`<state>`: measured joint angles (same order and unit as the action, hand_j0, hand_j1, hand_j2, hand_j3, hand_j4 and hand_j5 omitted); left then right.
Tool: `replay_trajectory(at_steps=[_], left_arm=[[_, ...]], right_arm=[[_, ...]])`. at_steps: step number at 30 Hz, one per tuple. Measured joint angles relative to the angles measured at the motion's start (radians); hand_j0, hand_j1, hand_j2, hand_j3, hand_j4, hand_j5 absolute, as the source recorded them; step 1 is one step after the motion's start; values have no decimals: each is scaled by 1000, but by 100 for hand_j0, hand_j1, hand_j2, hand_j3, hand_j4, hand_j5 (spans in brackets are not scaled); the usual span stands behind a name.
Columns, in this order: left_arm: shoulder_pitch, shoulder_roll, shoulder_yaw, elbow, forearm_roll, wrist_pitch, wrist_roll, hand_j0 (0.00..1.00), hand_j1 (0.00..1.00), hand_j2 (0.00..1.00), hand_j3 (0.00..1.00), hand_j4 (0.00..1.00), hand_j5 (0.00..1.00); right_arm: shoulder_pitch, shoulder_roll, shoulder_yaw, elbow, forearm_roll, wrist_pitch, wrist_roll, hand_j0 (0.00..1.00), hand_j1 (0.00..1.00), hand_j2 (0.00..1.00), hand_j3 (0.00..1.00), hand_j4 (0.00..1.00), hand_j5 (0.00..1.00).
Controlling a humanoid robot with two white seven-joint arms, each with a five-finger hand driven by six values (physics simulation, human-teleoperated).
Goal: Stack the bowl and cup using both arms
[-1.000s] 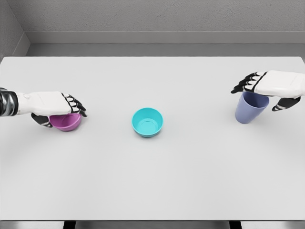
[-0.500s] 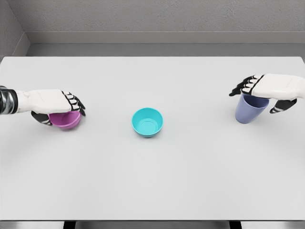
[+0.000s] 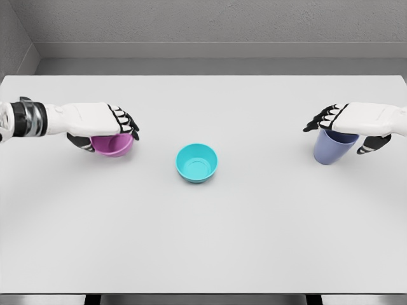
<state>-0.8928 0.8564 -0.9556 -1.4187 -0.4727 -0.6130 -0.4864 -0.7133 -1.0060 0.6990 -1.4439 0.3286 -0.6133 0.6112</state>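
Bowl midway between bowl, cup

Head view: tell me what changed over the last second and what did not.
The left hand, gripping the purple bowl, carried it right and up in the picture, toward the teal bowl; the forearm now reaches further in. The right hand stayed closed over the blue cup, only settling slightly. The teal bowl and blue cup kept their places on the table.

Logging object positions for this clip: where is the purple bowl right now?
In the head view, the purple bowl sits left of the teal bowl, gripped from above by the left hand.
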Motion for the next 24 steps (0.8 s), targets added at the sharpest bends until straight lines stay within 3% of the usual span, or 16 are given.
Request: replay_trajectory(at_steps=[10, 24], left_arm=[[-38, -47, 0, -108, 9, 0, 3, 73, 73, 73, 73, 73, 73], [-91, -184, -21, -141, 9, -1, -3, 73, 73, 73, 73, 73, 73]], right_arm=[[-12, 11, 1, 28, 1, 0, 0, 100, 100, 100, 100, 100, 100], [-12, 15, 10, 39, 1, 0, 0, 100, 100, 100, 100, 100, 100]])
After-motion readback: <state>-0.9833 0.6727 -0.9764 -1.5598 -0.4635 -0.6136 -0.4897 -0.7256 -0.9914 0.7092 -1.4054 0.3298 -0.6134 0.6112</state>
